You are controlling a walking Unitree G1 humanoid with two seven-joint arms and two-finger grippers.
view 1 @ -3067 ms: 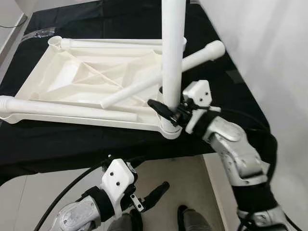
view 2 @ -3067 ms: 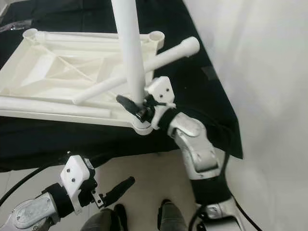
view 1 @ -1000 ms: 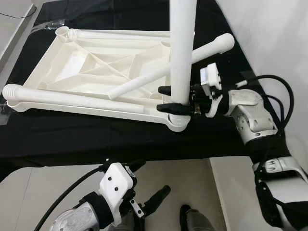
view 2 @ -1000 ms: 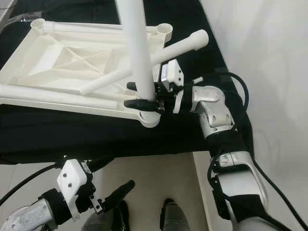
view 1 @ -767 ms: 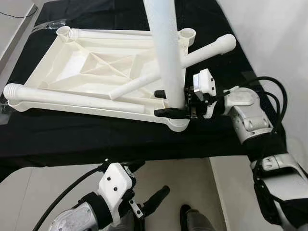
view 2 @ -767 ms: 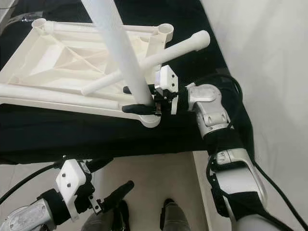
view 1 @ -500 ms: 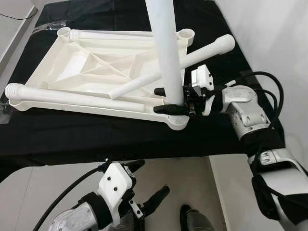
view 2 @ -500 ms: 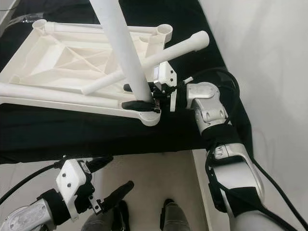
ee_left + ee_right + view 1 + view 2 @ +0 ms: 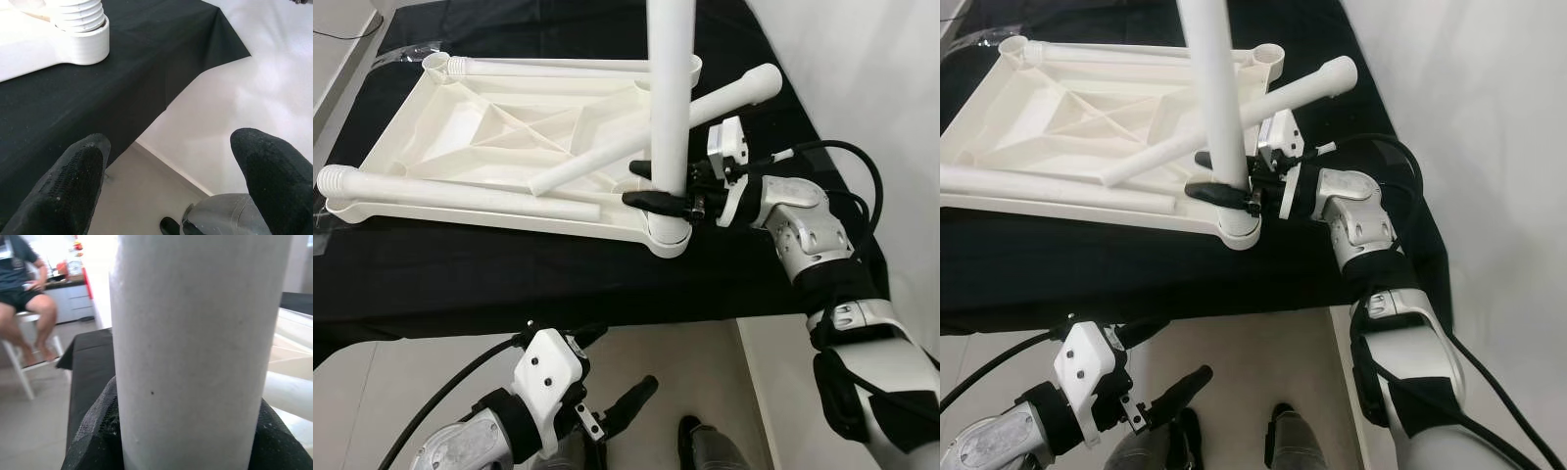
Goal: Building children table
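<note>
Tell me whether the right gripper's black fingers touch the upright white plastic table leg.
Touching: in the right wrist view, the right gripper fingers press against both sides of the upright white leg.

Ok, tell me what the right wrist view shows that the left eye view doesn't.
Right wrist view: a person seated on a white chair by the black cloth.

Left eye view: the upturned white tabletop, three loose legs lying on it, and the left gripper hanging low, open.

Both: the upright white leg clamped in the right gripper.
</note>
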